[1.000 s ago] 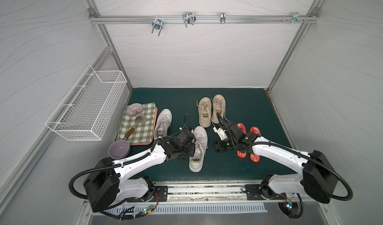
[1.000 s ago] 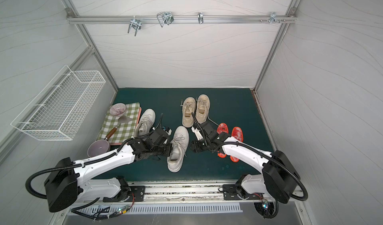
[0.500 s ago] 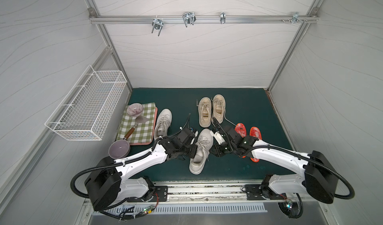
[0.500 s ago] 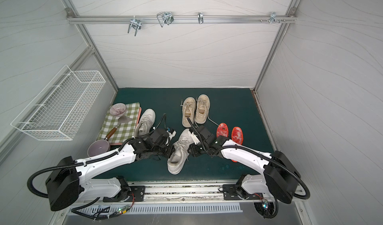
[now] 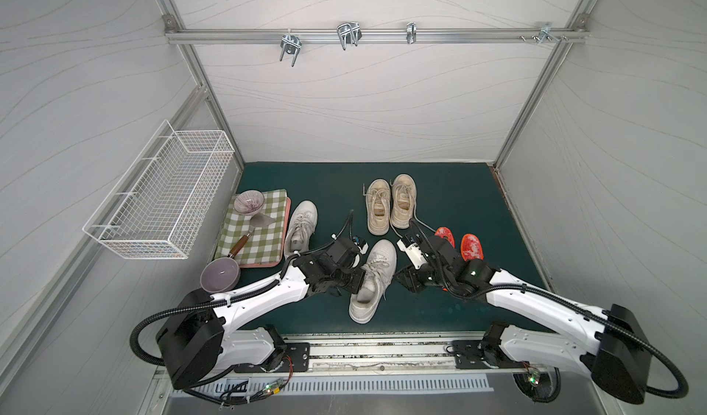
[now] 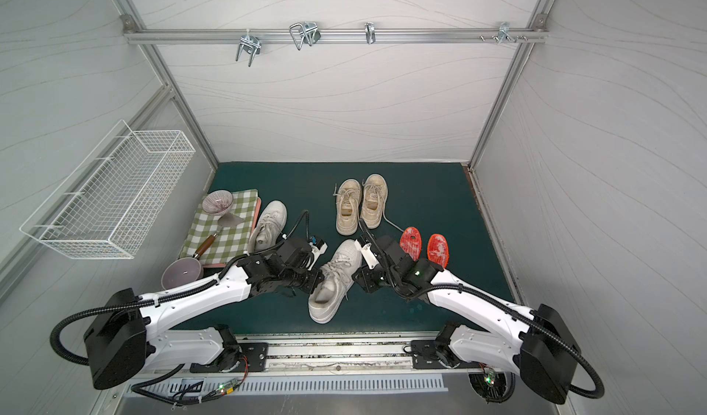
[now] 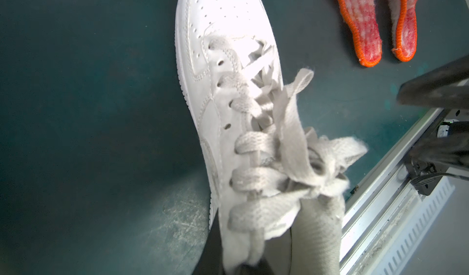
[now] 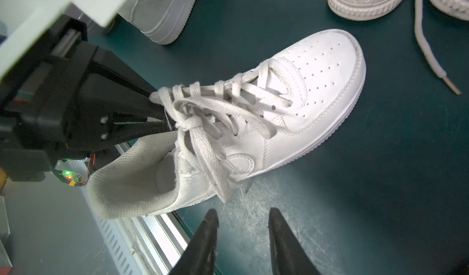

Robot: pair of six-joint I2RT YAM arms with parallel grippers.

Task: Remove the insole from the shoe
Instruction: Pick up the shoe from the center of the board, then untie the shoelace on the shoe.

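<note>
Two beige shoes (image 5: 378, 193) bear unreadable labels (image 5: 402, 197); left hand (image 8: 167, 121) pinches white shoe (image 8: 304, 83).

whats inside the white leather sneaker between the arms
Only mesh collar lining shows inside the white leather sneaker; the left gripper grips it by the laces. Any insole is hidden deeper.

shoe (image 5: 378, 272) — white sneaker, laced | tilted | on green mat (image 5: 440, 187)

A dark green felt surface (image 5: 459, 195) carries a white leather sneaker (image 5: 373, 279), a second white sneaker (image 5: 302, 223), a pair of beige canvas sneakers (image 5: 378, 206), two red fleecy insoles (image 5: 471, 245), a green checked cloth (image 5: 264, 241) and a mauve bowl (image 5: 220, 276).
</note>
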